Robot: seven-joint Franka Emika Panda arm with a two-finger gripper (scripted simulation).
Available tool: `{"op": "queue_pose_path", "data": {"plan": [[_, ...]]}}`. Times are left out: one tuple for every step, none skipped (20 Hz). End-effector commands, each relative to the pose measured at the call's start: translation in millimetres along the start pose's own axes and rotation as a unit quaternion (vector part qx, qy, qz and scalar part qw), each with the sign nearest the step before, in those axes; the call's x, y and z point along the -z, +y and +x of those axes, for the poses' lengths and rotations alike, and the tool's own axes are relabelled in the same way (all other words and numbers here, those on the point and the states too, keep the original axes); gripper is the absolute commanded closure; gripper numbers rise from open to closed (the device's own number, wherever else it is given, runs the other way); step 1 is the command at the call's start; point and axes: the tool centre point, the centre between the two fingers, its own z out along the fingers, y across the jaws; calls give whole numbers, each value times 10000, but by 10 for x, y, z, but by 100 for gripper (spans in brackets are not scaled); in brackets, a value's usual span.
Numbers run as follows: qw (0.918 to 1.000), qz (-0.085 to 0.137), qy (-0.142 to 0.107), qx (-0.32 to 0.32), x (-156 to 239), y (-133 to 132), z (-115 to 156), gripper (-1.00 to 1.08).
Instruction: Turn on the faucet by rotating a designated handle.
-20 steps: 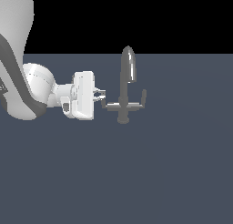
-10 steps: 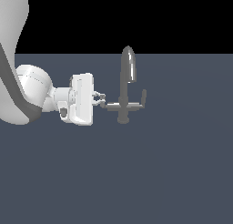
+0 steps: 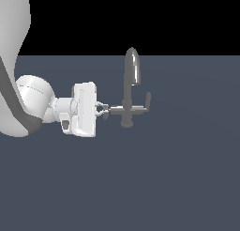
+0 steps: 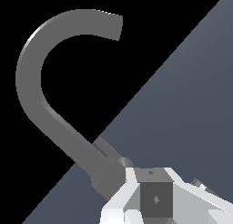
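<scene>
Faucet handle (image 3: 114,110), the thin grey crossbar arm on the exterior view's left of the tap, met the gripper (image 3: 105,109) at its outer end; the small dark fingertips (image 3: 106,106) sat right at that end, set narrowly, but the pictures were too coarse to tell whether they actually clamped the lever or merely touched it. In the wrist view one pale finger (image 4: 155,198) with a dark square pad filled the foreground, pressed close against the grey metal near the crossbar.

Behind the fingers, at about 9 o'clock from them in the exterior view, came the white boxy hand (image 3: 85,109), lying level and pointing toward 3 o'clock, then the rounded white wrist joint (image 3: 32,97), and beyond it the thick arm (image 3: 13,33) rising toward 12 o'clock out of the picture.

From the gripper, the faucet (image 3: 130,87) stood at 3 o'clock, just beside it, upright on the flat dark blue-grey floor (image 3: 164,178). Its round base (image 3: 126,124) rested on that floor, its tall narrow spout (image 3: 131,65) arched at 12 o'clock above the crossbar, and the matching right arm (image 3: 146,103) ended in an upturned tip at 3 o'clock. The wrist view showed the spout (image 4: 43,82) as a broad hook curving over black background
</scene>
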Motion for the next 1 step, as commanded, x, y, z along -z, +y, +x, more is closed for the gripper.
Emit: {"op": "queue_pose_path", "data": {"plan": [[9997,17,-49,252,13,384,-118,108]]}}
